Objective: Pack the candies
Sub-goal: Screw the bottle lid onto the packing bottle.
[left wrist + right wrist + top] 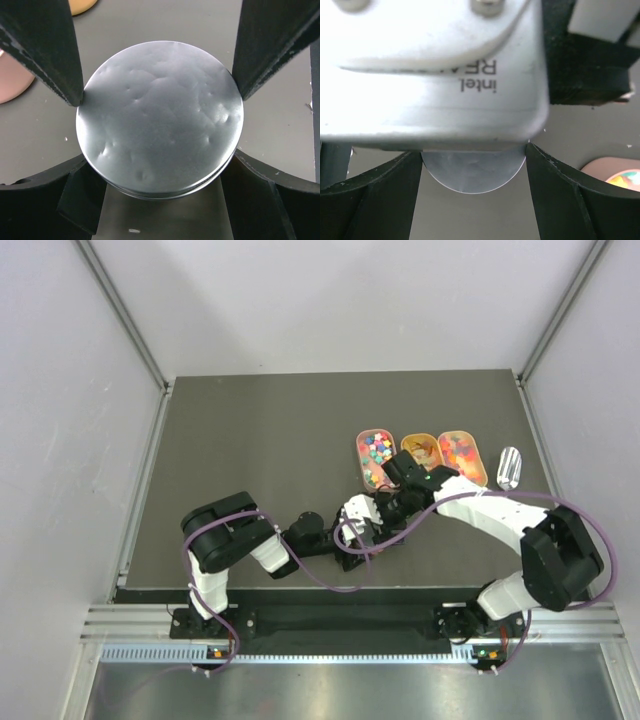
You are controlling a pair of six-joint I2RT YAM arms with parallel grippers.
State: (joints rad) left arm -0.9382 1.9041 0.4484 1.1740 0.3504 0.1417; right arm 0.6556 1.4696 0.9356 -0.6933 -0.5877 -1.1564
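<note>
The candies lie in three oval trays at the back right: multicoloured stars (376, 450), yellow-orange pieces (424, 450) and red-orange ones (461, 448). Both grippers meet over a small round jar near the table's front middle. The jar's silver lid (160, 120) fills the left wrist view. My left gripper (159, 157) is shut on the jar's sides, just under the lid. My right gripper (474, 152) comes from the opposite side, and its fingertips (65, 75) press on the lid's rim (472, 172). From above, the jar is hidden under the two grippers (360, 530).
The three trays (359, 462) stand side by side just behind the right gripper; one rim (600, 167) shows in the right wrist view. A clear shiny object (510, 468) lies right of them. The left wrist camera (435, 70) blocks most of the right wrist view.
</note>
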